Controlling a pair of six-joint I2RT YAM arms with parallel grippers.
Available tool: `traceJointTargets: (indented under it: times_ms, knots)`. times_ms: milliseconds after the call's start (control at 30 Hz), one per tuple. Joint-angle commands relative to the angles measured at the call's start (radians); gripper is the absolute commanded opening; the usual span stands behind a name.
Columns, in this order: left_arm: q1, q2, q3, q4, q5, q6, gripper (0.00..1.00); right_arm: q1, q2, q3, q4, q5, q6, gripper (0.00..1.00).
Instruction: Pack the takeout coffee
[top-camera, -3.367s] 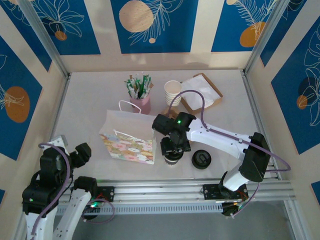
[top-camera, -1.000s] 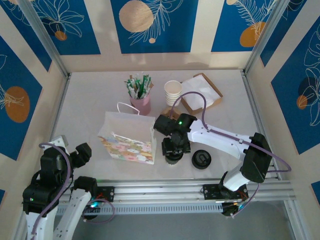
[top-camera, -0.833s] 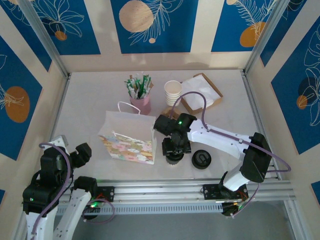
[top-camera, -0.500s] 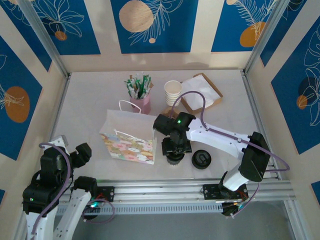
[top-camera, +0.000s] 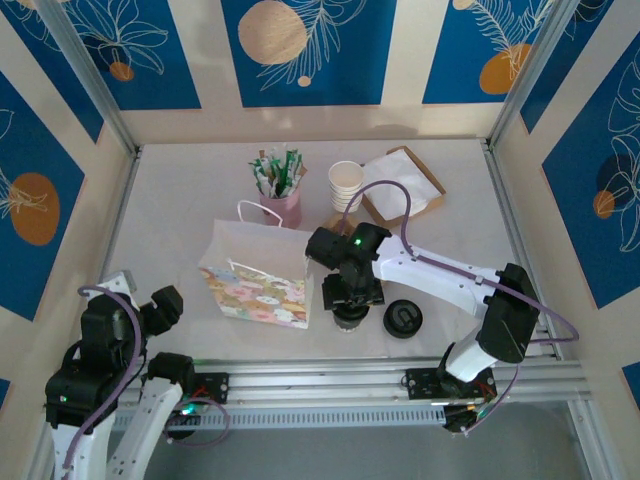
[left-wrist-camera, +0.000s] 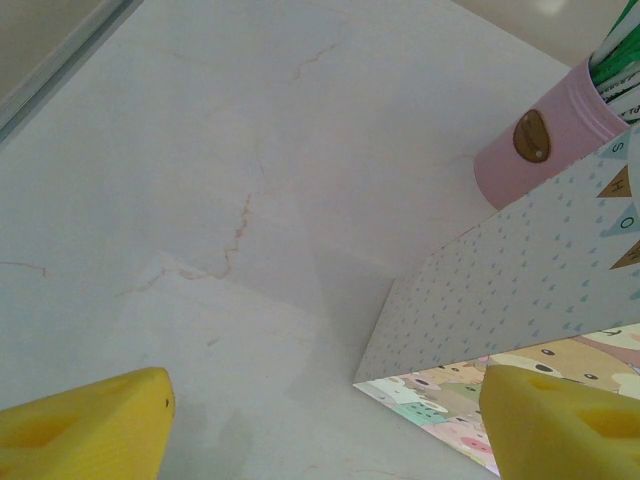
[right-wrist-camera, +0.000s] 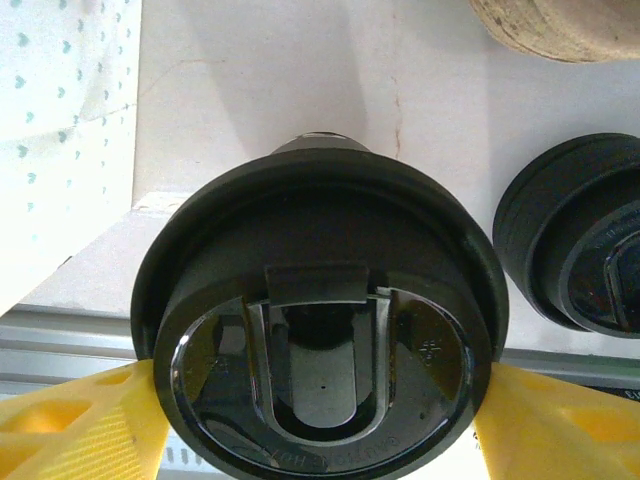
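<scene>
The small lidded takeout coffee (right-wrist-camera: 320, 330) is capped in glossy black plastic with moulded ridges. The pale marble-look tabletop (left-wrist-camera: 250, 150) is smooth, faintly veined. The printed paper gift bag (left-wrist-camera: 520, 290) looks matt; the pink cylindrical holder (left-wrist-camera: 570, 115) perhaps matt card.

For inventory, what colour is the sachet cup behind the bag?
Pink; the sachet cup shows best from the left wrist.

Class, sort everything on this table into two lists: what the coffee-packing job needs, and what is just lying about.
Needed for the job:
takeout coffee
paper bag

Just lying about:
spare black lid
stack of lidless cups
pink pot of sachets
cardboard tray of napkins
</scene>
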Motion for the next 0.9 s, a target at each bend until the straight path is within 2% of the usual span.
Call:
traceJointTargets:
  times_ms: [0, 433, 567, 733, 867]
  knots:
    - [-0.006, 0.005, -0.005, 0.001, 0.002, 0.01, 0.79, 0.005, 0.013, 0.02, -0.038, 0.007, 0.017, 0.78]
    - [-0.006, 0.005, -0.006, 0.002, 0.002, 0.01, 0.78, 0.01, -0.005, 0.026, -0.034, 0.008, 0.027, 0.8]
    - [-0.005, 0.005, -0.005, 0.003, 0.0, 0.012, 0.78, 0.014, -0.051, 0.024, -0.019, 0.025, 0.002, 0.85]
    - [-0.005, 0.005, -0.001, 0.006, 0.0, 0.015, 0.78, 0.015, -0.126, 0.03, 0.029, 0.026, -0.114, 0.89]
    - [-0.007, 0.006, -0.001, 0.019, 0.008, 0.018, 0.78, 0.048, -0.233, -0.037, 0.154, 0.101, -0.335, 0.89]
